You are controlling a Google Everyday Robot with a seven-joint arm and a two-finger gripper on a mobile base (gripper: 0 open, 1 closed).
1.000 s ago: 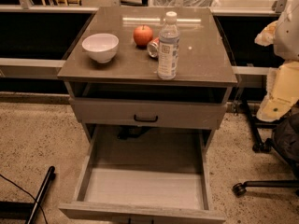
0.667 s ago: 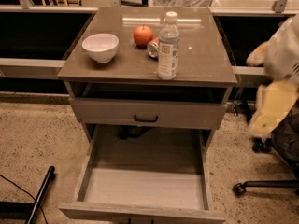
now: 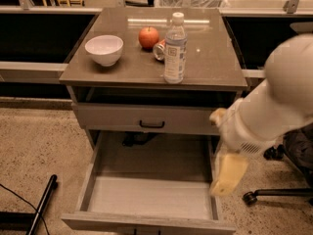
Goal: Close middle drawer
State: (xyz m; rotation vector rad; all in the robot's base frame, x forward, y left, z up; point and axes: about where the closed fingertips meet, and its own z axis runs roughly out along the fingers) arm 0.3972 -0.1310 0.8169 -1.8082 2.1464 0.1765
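gripper (image 3: 226, 177) over right side of open middle drawer (image 3: 146, 223); bottle (image 3: 175, 48) label unreadable.

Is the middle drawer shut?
No, the middle drawer is pulled far out, showing its bare inside; the gripper hangs over its right edge.

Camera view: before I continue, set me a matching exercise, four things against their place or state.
Things:
1. middle drawer
2. white bowl
3. water bottle
4. end effector

Places or states:
A. upright on the cabinet top, right of the apple
B. hanging over the open drawer's right wall
C. pulled far out, inside bare
D. on the cabinet top, left side

Pairs: 1-C, 2-D, 3-A, 4-B.
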